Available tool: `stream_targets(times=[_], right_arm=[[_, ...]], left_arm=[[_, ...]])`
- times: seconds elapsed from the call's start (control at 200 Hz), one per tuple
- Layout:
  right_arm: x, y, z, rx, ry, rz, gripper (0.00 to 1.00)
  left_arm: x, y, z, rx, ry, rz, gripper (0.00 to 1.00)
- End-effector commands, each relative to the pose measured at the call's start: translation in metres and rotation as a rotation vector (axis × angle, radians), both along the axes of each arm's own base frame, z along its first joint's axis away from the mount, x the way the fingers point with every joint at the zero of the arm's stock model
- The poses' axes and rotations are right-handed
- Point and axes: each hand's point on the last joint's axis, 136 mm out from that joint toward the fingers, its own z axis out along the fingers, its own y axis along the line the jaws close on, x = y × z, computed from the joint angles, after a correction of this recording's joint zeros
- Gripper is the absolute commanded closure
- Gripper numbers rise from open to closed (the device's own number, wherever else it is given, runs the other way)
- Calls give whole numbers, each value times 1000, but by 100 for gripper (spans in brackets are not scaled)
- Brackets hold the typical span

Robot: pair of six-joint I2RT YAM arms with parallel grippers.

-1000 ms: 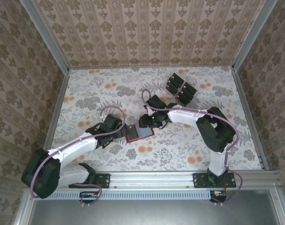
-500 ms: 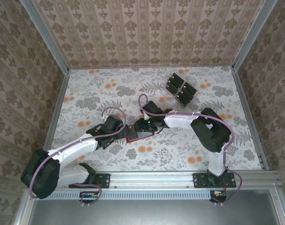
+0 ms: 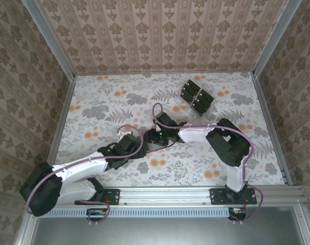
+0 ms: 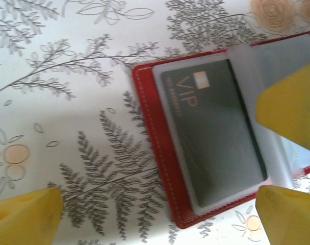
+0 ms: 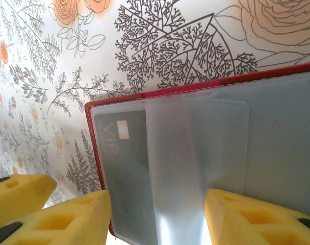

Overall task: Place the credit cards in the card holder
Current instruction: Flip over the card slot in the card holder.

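Left wrist view gives us the red card holder (image 4: pixel 151 138) lying open on the flowered counter (image 4: pixel 68 76), with 1 dark credit card (image 4: pixel 216 138) marked VIP tucked inside a clear sleeve (image 4: pixel 241 51). Our left claw (image 4: pixel 157 217) stands wide, its yellow pads (image 4: pixel 25 217) on either side of the holder's edge, gripping nothing. From the right wrist, our right claw (image 5: pixel 157 222) is about half spread over the sleeves, and we see nothing clamped. From above, both claws meet over the holder mid-counter. More dark cards (image 3: pixel 197 97) sit in a stand far right, well apart.
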Motion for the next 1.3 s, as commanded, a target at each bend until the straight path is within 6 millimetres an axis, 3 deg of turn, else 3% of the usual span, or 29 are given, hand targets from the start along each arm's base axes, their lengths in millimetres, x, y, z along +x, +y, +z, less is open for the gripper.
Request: stream_targets(times=[0.0, 0.36, 0.59, 0.805, 0.95, 1.085, 1.185, 1.295], right_arm=[[-9, -13, -21, -41, 64, -40, 46], [-10, -14, -25, -4, 102, -78, 45], [-11, -14, -26, 5, 113, -82, 45], [-9, -13, -20, 24, 113, -85, 45], [-4, -12, -6, 52, 95, -83, 45], [7, -14, 18, 91, 42, -85, 44], [15, -23, 36, 100, -11, -100, 44], [19, -34, 42, 67, -39, -104, 44]], left_arm=[[7, -11, 3, -25, -39, 14, 0], [18, -40, 7, -40, -85, -39, 0], [25, -42, 2, -7, -91, -28, 0], [23, -32, -17, 43, -69, 0, 0], [19, -23, -28, 69, -54, 25, 0], [15, -18, -37, 77, -40, 39, 0], [13, -16, -41, 79, -33, 44, 0], [12, -14, -44, 81, -28, 47, 0]])
